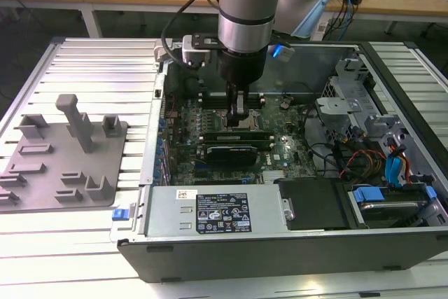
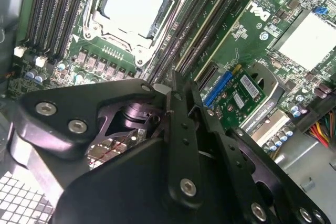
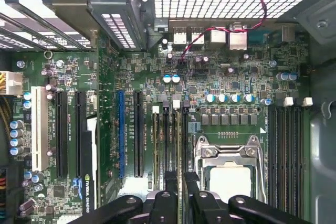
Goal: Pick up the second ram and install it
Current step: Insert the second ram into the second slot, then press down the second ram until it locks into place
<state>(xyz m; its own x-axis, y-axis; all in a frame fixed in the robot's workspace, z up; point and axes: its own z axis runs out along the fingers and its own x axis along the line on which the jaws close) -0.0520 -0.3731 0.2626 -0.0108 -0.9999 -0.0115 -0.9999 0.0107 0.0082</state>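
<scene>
My gripper (image 1: 239, 118) reaches down into the open computer case (image 1: 210, 257), over the memory slots of the green motherboard (image 1: 287, 148). In the first wrist view its two dark fingers (image 3: 170, 184) stand close together on either side of the thin top edge of the second ram (image 3: 180, 140). The second ram stands upright in a slot beside the processor socket (image 3: 229, 163). Another stick (image 3: 156, 145) stands in a slot two places over. In the second wrist view the gripper (image 2: 176, 85) blocks where the fingers meet the stick.
A grey fixture plate (image 1: 63, 162) with upright blocks lies at the exterior view's left, outside the case. The power supply (image 1: 217, 211) lines the near side. Drive bays and cables (image 1: 392, 166) crowd the exterior view's right. A graphics card (image 1: 227, 153) lies just in front of the slots.
</scene>
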